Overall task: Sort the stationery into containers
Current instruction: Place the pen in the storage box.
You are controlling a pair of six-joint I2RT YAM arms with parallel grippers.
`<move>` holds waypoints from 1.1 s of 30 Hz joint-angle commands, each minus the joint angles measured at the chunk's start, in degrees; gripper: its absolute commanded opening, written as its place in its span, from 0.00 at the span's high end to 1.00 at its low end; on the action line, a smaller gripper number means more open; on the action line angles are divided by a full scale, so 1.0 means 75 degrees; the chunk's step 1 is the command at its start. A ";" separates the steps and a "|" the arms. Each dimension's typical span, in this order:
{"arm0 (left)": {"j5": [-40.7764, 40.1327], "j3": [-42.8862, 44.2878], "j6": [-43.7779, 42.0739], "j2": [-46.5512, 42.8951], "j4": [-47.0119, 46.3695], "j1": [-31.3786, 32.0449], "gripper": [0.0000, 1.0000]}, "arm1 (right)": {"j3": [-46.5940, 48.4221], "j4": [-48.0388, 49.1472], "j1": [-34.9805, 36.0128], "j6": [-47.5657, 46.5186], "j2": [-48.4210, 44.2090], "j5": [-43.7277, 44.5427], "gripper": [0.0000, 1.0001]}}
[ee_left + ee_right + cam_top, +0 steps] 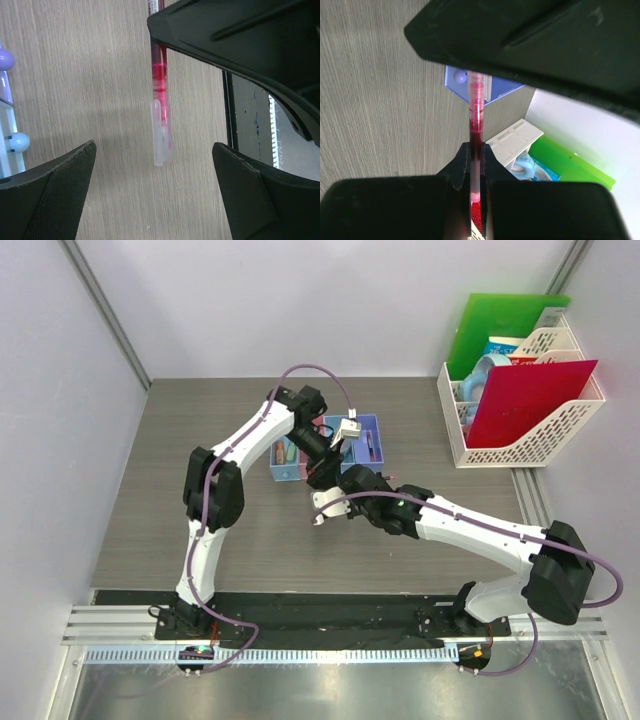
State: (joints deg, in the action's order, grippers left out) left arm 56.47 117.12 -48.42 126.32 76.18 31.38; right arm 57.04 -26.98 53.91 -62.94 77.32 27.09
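- One item is in hand: a red pen (476, 120), clamped between the closed fingers of the right gripper (476, 152) and held clear of the table (75, 75).
- Left gripper (154, 146) stands wide apart and holds nothing. In its wrist view the pen's clear-capped end hangs between its fingers, touching neither.
- Step judged: handing the pen over to the left arm.
- Pen points toward the purple-blue bin (462, 85), near it but not over it.
- Next move calls for closing the left fingers on the pen, then parting the right fingers.
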 commanded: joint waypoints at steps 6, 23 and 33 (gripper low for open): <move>-0.0088 0.0532 0.0328 0.0231 0.2522 0.0164 0.21 | 0.0598 0.0211 0.0335 -0.0140 0.0401 0.0478 0.99; -0.0158 0.0474 0.0398 0.0173 0.2522 0.0270 1.00 | 0.0844 0.0539 0.0464 0.0573 0.0145 0.0059 0.17; -0.0987 0.0475 0.2328 -0.0341 0.0174 0.0199 1.00 | 0.0857 -0.0328 -0.0648 0.2672 -0.2221 -0.2917 0.08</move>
State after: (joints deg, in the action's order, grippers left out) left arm 52.90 119.46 -40.60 128.66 77.10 33.12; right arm 62.70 -28.36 53.30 -50.30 68.88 16.47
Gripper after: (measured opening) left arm 0.071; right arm 0.917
